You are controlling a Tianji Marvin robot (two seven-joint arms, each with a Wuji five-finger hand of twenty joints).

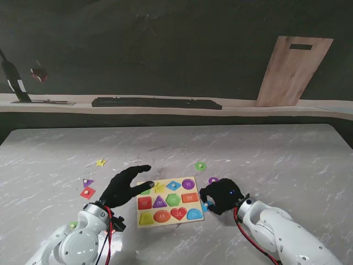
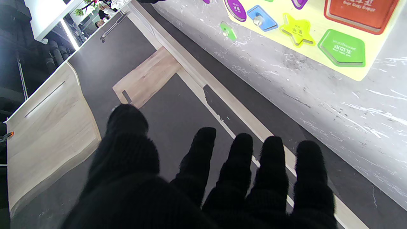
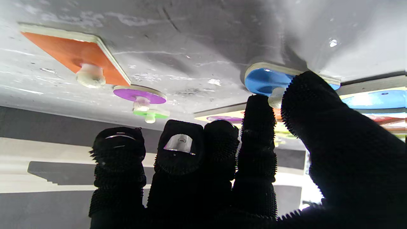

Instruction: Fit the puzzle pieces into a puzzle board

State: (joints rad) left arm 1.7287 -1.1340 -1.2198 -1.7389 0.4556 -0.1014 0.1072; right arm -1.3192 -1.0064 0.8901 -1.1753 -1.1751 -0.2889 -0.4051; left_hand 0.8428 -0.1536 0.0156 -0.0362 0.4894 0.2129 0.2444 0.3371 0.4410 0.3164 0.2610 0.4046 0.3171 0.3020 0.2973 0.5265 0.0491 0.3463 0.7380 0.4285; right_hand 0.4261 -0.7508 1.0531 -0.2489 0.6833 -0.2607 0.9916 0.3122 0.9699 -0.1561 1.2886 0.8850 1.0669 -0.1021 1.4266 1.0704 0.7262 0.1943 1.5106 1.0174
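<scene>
Nearest to us, our right hand [image 1: 220,196] pinches the knob of a blue piece [image 3: 264,81] lying on the table at the right edge of the puzzle board [image 1: 170,200]. Our left hand [image 1: 122,186] hovers spread and empty at the board's left edge. Farther away lies a green piece [image 1: 200,165].

A grey-white marbled bench [image 1: 265,160] fills the foreground. Beyond its far edge runs a pale ledge [image 1: 165,108] against a dark wall [image 1: 165,44]. A wooden board [image 1: 294,72] leans upright on the wall beyond the bench's far right corner.
</scene>
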